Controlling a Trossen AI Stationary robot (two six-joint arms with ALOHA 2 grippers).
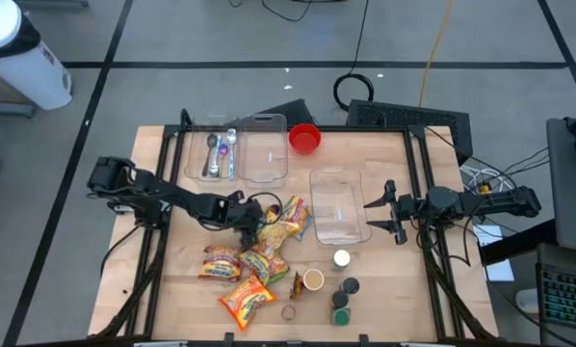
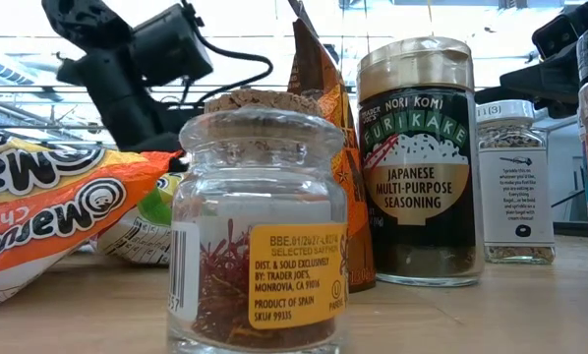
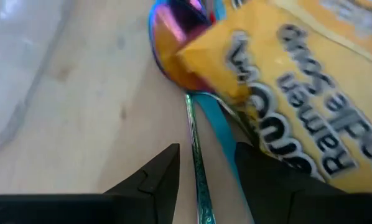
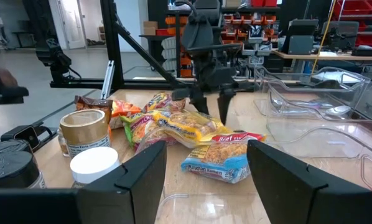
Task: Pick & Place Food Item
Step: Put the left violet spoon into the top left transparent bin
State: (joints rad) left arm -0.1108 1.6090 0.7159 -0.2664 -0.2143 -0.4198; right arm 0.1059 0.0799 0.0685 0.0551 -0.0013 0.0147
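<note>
A: Starting at the left of the desk point(image 1: 172, 289), where is the left gripper point(image 1: 252, 229)?

B: It is low over the heap of ramen packets point(image 1: 254, 258), at the heap's upper edge. Its jaws are spread. In its wrist view the two dark fingers point(image 3: 158, 186) straddle the thin handle of an iridescent spoon point(image 3: 176, 34) lying on the wood, and a yellow ramen packet point(image 3: 298, 81) lies over the spoon's bowl. Whether the fingers touch the handle cannot be told.

A: And behind the heap?

B: Two clear bins: one holding cutlery point(image 1: 219, 152), one beside it point(image 1: 264, 146), then a red bowl point(image 1: 305, 139). A third clear bin point(image 1: 338, 204) sits right of the packets.

A: Nearer the front edge?

B: Spice jars point(image 1: 343, 289). The low view shows a cork-topped saffron jar point(image 2: 260, 236) and a furikake jar point(image 2: 418, 162) behind it.

A: The right gripper point(image 1: 392, 212)?

B: It hovers beside the third bin's right wall, jaws spread, holding nothing.
</note>
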